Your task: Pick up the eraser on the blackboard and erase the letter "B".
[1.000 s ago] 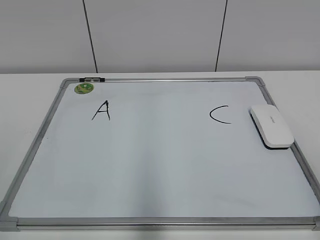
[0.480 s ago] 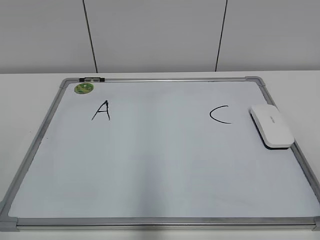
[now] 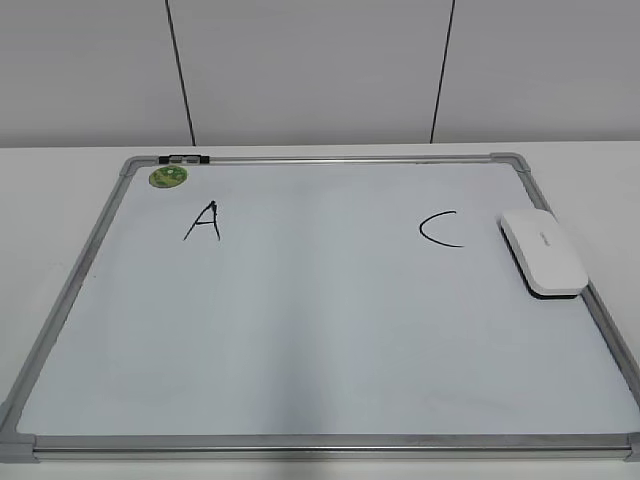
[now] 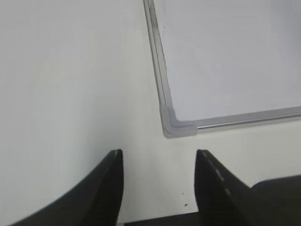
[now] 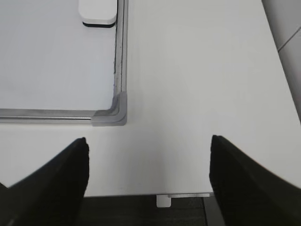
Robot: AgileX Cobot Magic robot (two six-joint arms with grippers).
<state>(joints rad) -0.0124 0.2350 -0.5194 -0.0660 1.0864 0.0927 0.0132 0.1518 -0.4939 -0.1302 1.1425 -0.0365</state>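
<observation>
The blackboard (image 3: 320, 340) is a white board in a silver-grey frame and lies flat on the table. A black "A" (image 3: 203, 221) and a black "C" (image 3: 440, 228) are written on it; no letter "B" shows between them. The white eraser (image 3: 542, 251) lies on the board's right edge next to the "C", and its near end shows in the right wrist view (image 5: 97, 12). My left gripper (image 4: 159, 155) is open and empty over the table by the board's near left corner (image 4: 176, 127). My right gripper (image 5: 148, 141) is open and empty near the near right corner (image 5: 115, 113). Neither gripper shows in the exterior view.
A round green magnet (image 3: 168, 177) sits at the board's far left corner beside a small black clip (image 3: 183, 158) on the frame. The table's front edge (image 5: 141, 194) lies just below my right gripper. A grey wall stands behind the table.
</observation>
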